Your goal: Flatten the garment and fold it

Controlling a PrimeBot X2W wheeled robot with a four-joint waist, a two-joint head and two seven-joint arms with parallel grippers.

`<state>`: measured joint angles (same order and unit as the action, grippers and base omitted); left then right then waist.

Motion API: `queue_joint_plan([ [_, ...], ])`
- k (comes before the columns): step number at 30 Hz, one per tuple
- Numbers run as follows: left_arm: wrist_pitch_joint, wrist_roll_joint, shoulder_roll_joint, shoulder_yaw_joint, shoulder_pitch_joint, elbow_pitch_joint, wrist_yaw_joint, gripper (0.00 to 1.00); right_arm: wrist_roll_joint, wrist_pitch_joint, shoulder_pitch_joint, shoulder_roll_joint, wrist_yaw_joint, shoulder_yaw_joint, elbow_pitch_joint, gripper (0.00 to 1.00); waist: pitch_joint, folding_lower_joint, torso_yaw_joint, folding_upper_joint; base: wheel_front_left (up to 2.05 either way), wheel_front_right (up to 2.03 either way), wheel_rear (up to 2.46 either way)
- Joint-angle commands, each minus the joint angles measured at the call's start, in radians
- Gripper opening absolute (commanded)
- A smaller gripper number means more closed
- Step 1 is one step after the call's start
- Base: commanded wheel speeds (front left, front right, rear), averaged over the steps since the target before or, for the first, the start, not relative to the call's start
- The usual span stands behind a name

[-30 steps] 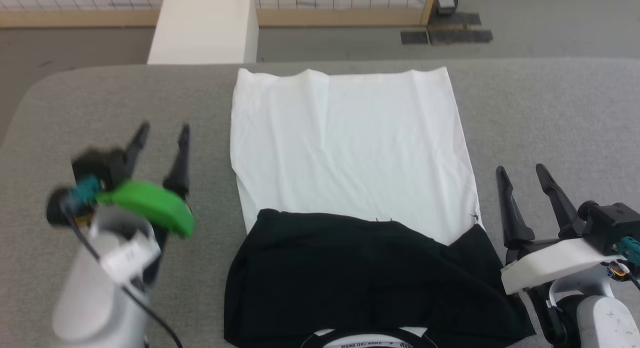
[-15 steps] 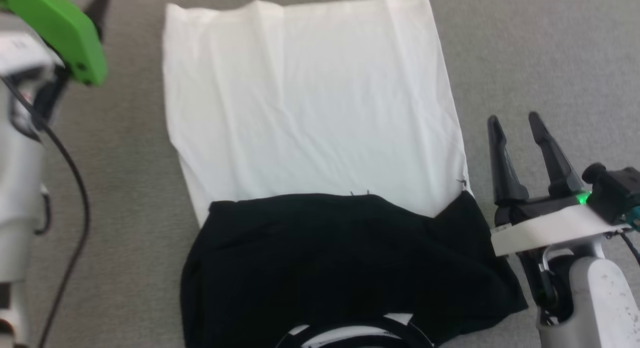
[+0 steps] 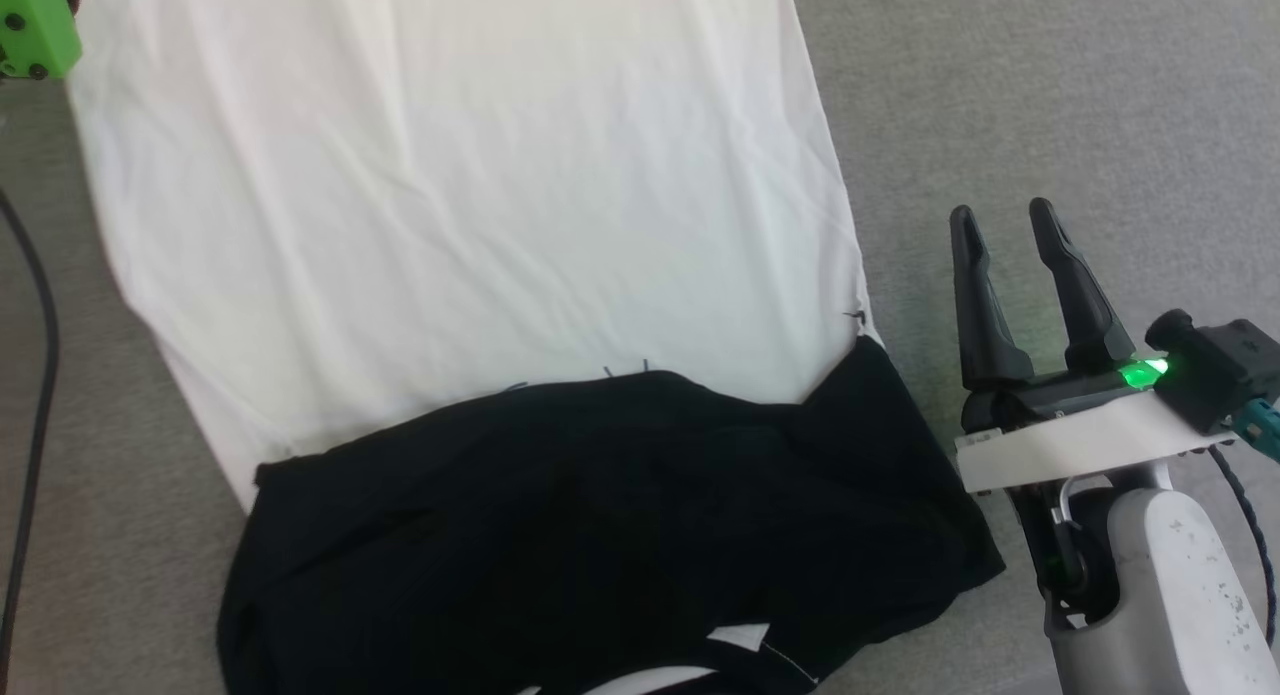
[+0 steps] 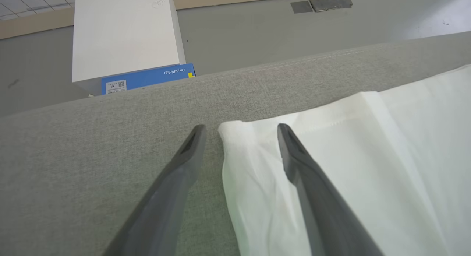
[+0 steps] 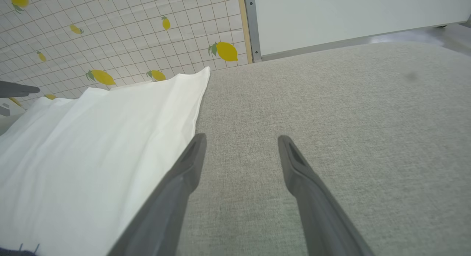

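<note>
White-bodied, black-topped, the garment (image 3: 450,205) lies lengthwise away from me on the grey table (image 3: 1080,85), its far hem corner between the spread, empty fingers of my left gripper (image 4: 241,126), my right gripper (image 3: 1001,209) equally spread beside its right edge.

Grey fabric counter (image 3: 1050,95); past its far edge a white block (image 4: 121,31), a blue box (image 4: 147,79), and a lemon-patterned tiled wall (image 5: 110,35).

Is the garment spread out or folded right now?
Partly folded: the black upper part lies at the near end of the garment; its white body lies spread flat.
</note>
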<state>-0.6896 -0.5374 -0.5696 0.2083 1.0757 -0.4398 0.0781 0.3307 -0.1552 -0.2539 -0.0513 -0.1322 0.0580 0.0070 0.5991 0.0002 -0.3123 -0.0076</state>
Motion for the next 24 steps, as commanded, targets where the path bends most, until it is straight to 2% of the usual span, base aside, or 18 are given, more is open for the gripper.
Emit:
queue_joint_plan([
  [1, -0.019, 0.001, -0.018, -0.003, 0.014, 0.000, -0.020, 1.00, 0.010, -0.011, -0.024, 0.001, 0.002, 0.006, 0.006, 1.00, 0.054, -0.0002, -0.054, 0.0074, 0.00, 0.00, 0.00],
  [7, -0.110, 0.066, -0.065, 0.008, 0.003, 0.000, -0.132, 1.00, 0.027, -0.025, -0.036, 0.001, 0.002, 0.018, 0.017, 1.00, 0.067, -0.0002, -0.067, 0.0074, 0.00, 0.00, 0.00],
  [11, -0.189, 0.068, -0.076, 0.009, -0.017, 0.011, -0.180, 1.00, 0.029, -0.029, -0.040, 0.001, 0.002, 0.023, 0.022, 1.00, 0.071, -0.0002, -0.069, 0.0074, 0.00, 0.00, 0.00],
  [12, -0.207, 0.067, -0.078, 0.010, -0.023, 0.017, -0.187, 0.91, 0.029, -0.030, -0.040, 0.001, 0.002, 0.023, 0.023, 1.00, 0.071, -0.0002, -0.069, 0.0074, 0.00, 0.00, 0.00],
  [13, -0.229, 0.062, -0.079, 0.012, -0.031, 0.026, -0.192, 0.36, 0.029, -0.029, -0.041, 0.001, 0.002, 0.024, 0.024, 1.00, 0.071, -0.0002, -0.068, 0.0074, 0.00, 0.00, 0.00],
  [14, -0.245, 0.057, -0.080, 0.012, -0.037, 0.034, -0.194, 0.00, 0.027, -0.028, -0.042, 0.001, 0.002, 0.025, 0.024, 1.00, 0.071, -0.0002, -0.068, 0.0074, 0.00, 0.00, 0.00],
  [20, -0.257, 0.042, -0.079, 0.017, -0.065, 0.098, -0.189, 0.00, -0.029, 0.004, -0.105, 0.001, 0.002, 0.036, -0.002, 1.00, 0.066, -0.0002, -0.058, 0.0074, 0.00, 0.00, 0.00],
  [24, -0.229, 0.051, -0.085, 0.027, -0.069, 0.117, -0.177, 0.00, -0.067, 0.075, -0.239, 0.001, 0.002, 0.062, -0.002, 1.00, 0.061, -0.0002, -0.050, 0.0074, 0.00, 0.00, 0.00],
])
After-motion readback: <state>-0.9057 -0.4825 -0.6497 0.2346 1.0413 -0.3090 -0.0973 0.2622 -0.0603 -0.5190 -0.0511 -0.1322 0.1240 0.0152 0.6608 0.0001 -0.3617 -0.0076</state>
